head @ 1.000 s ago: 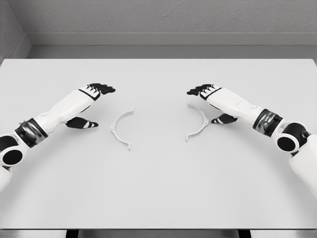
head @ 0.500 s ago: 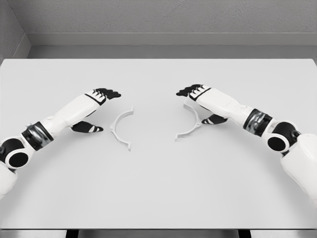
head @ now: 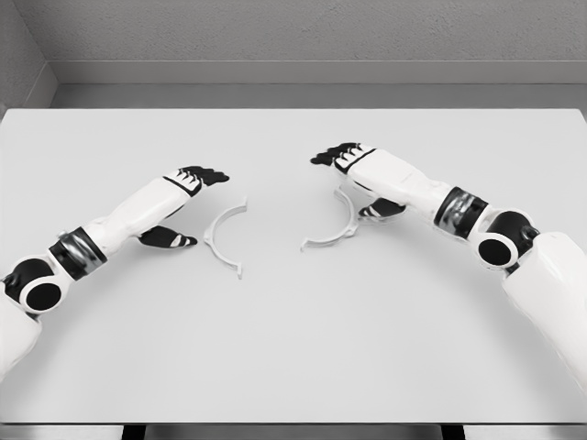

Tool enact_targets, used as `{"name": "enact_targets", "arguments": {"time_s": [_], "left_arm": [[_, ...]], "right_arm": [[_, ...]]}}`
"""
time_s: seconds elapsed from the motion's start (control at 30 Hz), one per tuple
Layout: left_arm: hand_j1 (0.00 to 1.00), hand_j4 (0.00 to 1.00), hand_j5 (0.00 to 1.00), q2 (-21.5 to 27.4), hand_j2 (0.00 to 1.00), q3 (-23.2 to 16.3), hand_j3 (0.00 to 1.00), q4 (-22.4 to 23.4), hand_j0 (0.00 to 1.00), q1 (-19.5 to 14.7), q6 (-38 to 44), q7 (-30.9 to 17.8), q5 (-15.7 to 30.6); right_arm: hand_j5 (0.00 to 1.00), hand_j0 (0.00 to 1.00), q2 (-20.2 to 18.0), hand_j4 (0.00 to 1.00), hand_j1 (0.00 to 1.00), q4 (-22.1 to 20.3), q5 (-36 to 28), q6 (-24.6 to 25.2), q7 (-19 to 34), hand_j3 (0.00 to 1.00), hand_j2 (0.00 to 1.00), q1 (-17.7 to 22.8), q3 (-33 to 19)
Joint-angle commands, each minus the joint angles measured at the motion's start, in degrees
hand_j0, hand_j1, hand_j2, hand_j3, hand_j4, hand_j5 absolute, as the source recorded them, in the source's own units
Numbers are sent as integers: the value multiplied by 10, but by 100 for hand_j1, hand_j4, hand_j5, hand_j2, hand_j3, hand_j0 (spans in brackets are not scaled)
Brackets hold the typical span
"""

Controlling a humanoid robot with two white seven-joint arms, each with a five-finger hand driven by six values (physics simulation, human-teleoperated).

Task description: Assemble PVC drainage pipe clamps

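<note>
Two clamp halves lie flat on the pale grey table (head: 293, 348), both thin white half-rings with small tabs at their ends. The left clamp half (head: 222, 237) sits left of the table's middle, its open side facing right, bowed side facing the left hand. The right clamp half (head: 332, 228) sits right of centre, its arc tilted so the open side faces left and up, one end reaching down-left toward the middle of the table. The two halves are apart, a clear gap of bare table between them. Left hand (head: 183, 206): arm enters from the lower left, forearm angled up and right. Dark fingers (head: 204, 175) are extended over the table above and left of the left half's upper end; thumb (head: 170, 240) is spread low, just beside the half's bowed side. Hand is spread wide, holding nothing; no contact with the half that I can make out. Right hand (head: 353, 179): arm enters from the right edge, forearm angled up and left. Its fingers (head: 332, 154) reach past the upper end of the right clamp half, with the thumb (head: 381, 210) low on the far right side of the arc. The palm is up and right of the half, not over it; fingers are parted, not closed around it. Whether palm or thumb actually touches the half cannot be told.
</note>
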Motion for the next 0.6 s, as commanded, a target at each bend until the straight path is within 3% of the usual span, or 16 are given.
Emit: {"name": "enact_targets", "arguments": {"time_s": [0.0, 0.03, 0.17, 0.57], "left_arm": [[100, 100, 100, -1, 100, -1, 100, 0, 100, 0, 0, 0, 4], [100, 100, 100, -3, 100, -2, 100, 0, 100, 1, 0, 0, 4], [100, 100, 100, -7, 100, -2, 100, 0, 100, 1, 0, 0, 4], [100, 100, 100, -22, 100, -6, 100, -2, 100, 2, 0, 0, 0]], "right_arm": [[100, 100, 0, 100, 100, 8, -1, 3, -1, 100, 100, 0, -1], [100, 100, 1, 100, 100, 30, -1, 3, -1, 100, 100, -13, -1], [100, 100, 2, 100, 100, 38, -1, 9, -1, 100, 100, -17, 2], [100, 100, 30, 100, 100, 36, 12, 15, -1, 100, 100, -20, 19]]}}
